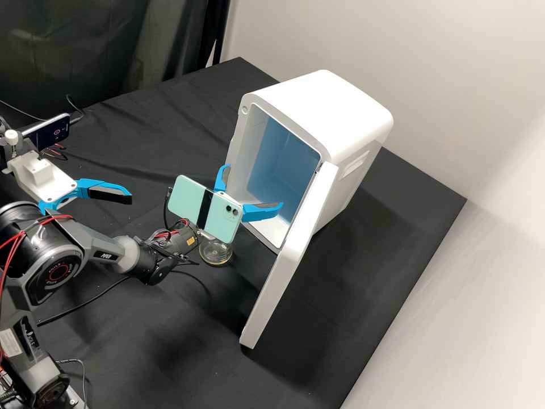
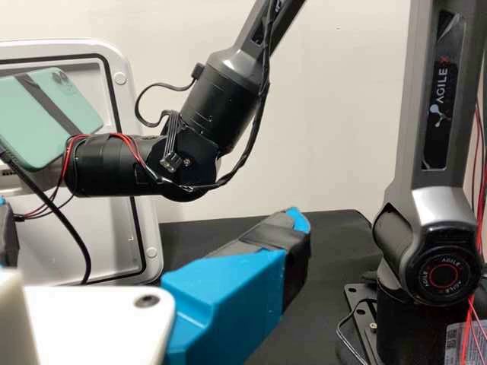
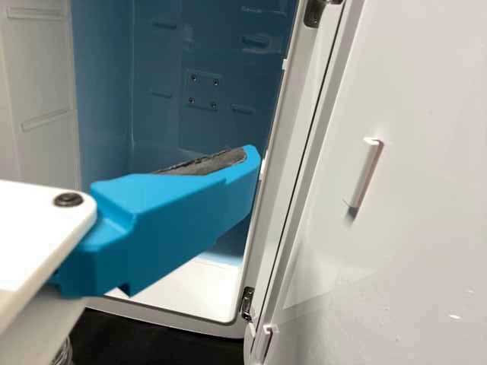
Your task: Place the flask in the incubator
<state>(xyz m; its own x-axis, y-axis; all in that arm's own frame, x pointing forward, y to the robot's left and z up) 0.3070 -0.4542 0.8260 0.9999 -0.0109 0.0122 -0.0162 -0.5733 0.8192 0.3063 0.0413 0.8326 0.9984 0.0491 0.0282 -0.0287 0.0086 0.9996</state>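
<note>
- Black bench (image 1: pixel 170 341), white incubator (image 1: pixel 340 125) on it, door (image 1: pixel 284 267) swung open (blue inside).
- My right gripper (image 1: pixel 254 186) is spread wide at the opening.
- Flask (image 1: pixel 216 251) sits on the bench under my right wrist, outside the incubator.

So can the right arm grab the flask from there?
Probably, but not straight away. The right gripper, jaws open, sits up at the incubator mouth, past the flask standing on the bench below its wrist. Nothing covers the flask; it would need to back up and dip.
</note>
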